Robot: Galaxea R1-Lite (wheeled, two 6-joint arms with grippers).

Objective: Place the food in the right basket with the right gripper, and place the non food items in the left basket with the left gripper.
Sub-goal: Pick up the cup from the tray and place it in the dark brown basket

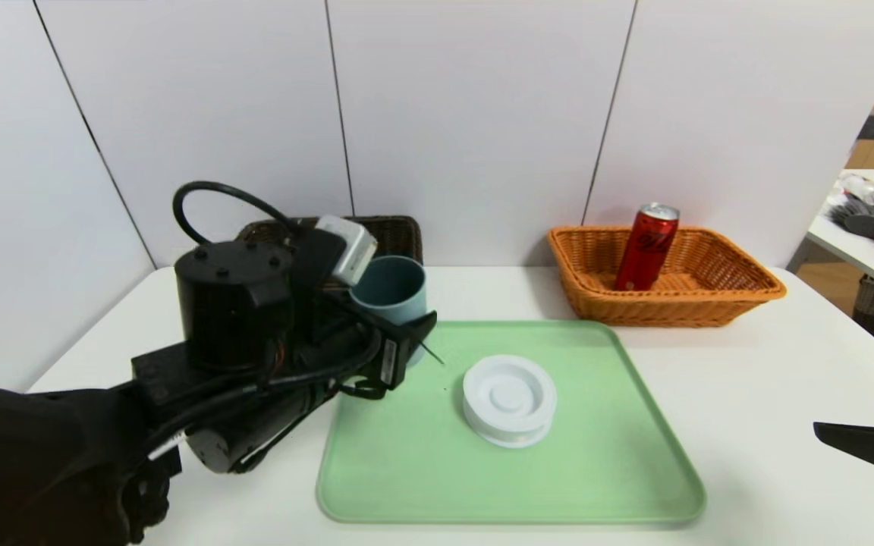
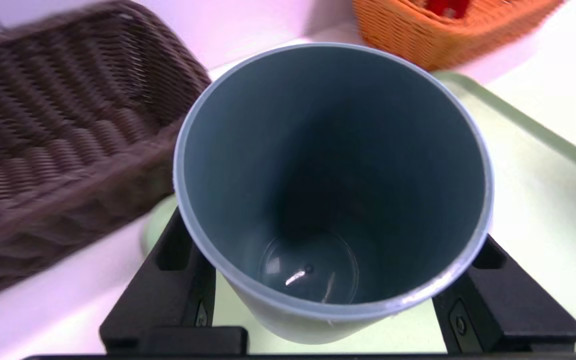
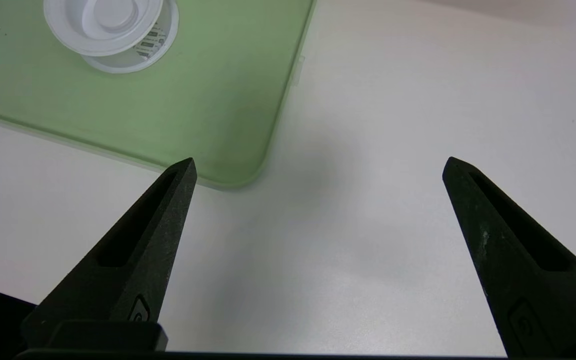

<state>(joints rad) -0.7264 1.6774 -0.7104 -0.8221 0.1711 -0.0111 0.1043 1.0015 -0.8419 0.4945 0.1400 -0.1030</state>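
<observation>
Left gripper (image 2: pixel 335 305) jaws pinch the blue-grey cup (image 2: pixel 333 190), dark brown basket (image 2: pixel 63 150) beside them. Right gripper (image 3: pixel 318 167) jaws spread above worktop (image 3: pixel 393 150).

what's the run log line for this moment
left gripper: shut on blue-grey cup, beside dark basket | right gripper: open, idle | can: in orange basket | spool: on tray
</observation>
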